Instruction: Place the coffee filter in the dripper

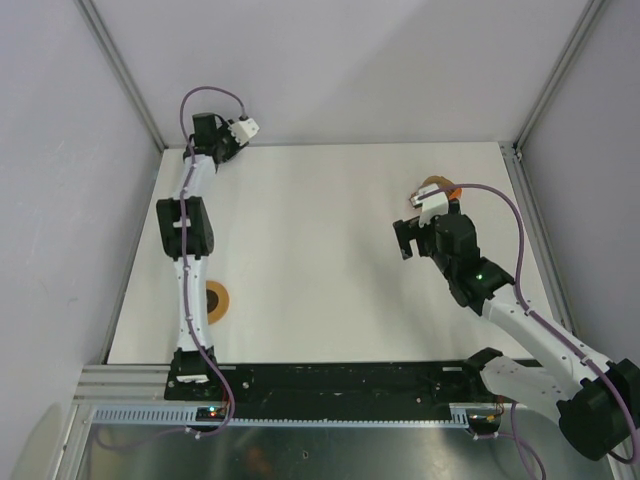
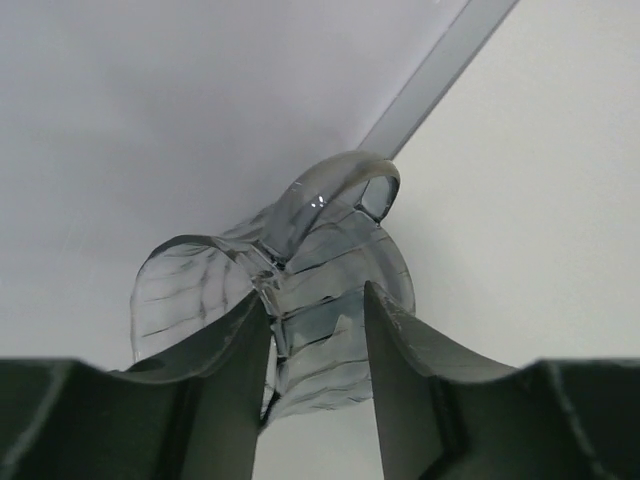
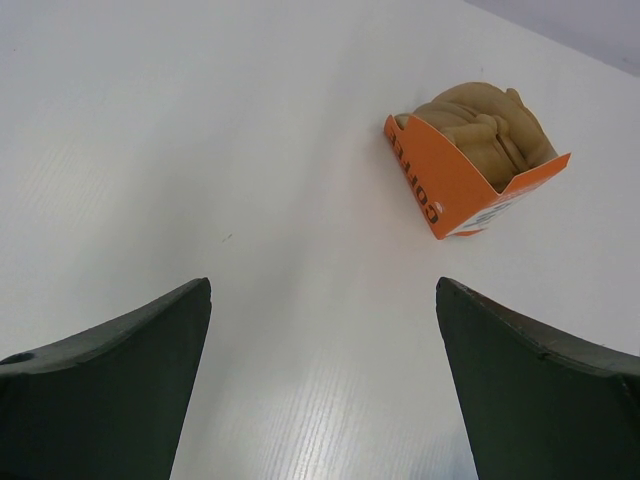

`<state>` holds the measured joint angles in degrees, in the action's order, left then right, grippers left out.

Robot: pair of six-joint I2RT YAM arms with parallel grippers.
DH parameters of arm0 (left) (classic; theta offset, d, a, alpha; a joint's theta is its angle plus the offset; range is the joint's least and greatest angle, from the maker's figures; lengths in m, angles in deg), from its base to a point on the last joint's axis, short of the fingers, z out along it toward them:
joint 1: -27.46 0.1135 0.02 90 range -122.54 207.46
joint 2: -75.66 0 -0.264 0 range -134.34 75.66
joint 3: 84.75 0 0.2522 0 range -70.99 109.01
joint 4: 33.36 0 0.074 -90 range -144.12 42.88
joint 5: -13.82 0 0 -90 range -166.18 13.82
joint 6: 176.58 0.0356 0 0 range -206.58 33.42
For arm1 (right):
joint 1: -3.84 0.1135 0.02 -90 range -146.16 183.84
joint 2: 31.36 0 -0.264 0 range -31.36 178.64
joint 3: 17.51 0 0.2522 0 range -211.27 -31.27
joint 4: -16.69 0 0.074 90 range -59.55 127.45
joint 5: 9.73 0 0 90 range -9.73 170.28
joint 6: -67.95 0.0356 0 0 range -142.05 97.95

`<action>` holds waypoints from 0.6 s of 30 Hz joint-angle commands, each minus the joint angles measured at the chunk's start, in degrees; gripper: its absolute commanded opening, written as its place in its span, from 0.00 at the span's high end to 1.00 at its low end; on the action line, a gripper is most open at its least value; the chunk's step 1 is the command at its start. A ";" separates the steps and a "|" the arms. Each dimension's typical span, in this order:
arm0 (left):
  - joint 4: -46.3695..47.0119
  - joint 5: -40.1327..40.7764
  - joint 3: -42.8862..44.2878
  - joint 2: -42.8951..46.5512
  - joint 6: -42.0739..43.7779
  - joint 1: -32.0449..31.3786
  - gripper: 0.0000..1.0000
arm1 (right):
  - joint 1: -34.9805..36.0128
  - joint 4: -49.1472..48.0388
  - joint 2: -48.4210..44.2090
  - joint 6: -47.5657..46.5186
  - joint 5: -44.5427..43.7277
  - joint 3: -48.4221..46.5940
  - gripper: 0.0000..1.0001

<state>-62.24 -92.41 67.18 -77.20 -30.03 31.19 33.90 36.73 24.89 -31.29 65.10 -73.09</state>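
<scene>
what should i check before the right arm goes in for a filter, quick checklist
1. Open right gripper: ok, fingers wide apart with nothing between them.
2. Sight of the orange box: ok, it lies ahead of the fingers, and the brown filters show at its open end.
3. Bare table between gripper and box: ok.
4. Hold on the dripper: not yet, the left gripper is still closing on it at the far left corner.
5. Dripper mouth facing up to take a filter: cannot tell.
</scene>
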 commanded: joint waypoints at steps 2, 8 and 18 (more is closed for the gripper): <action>-2.58 -3.91 -3.63 6.62 -3.98 0.66 0.59 | 0.84 -0.18 -1.35 -1.48 -1.81 -2.56 0.01; -3.87 -5.86 -4.03 8.53 -7.12 1.58 0.73 | 1.54 1.21 -2.37 -1.83 -2.62 -2.58 0.01; -4.72 -5.54 -3.50 9.20 -8.57 2.42 0.99 | 2.05 2.57 -3.78 -1.75 -3.61 -2.52 0.01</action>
<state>-66.89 -97.00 62.92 -73.37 -36.67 32.74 35.48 39.38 22.31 -32.71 62.67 -73.09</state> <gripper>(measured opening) 0.122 0.993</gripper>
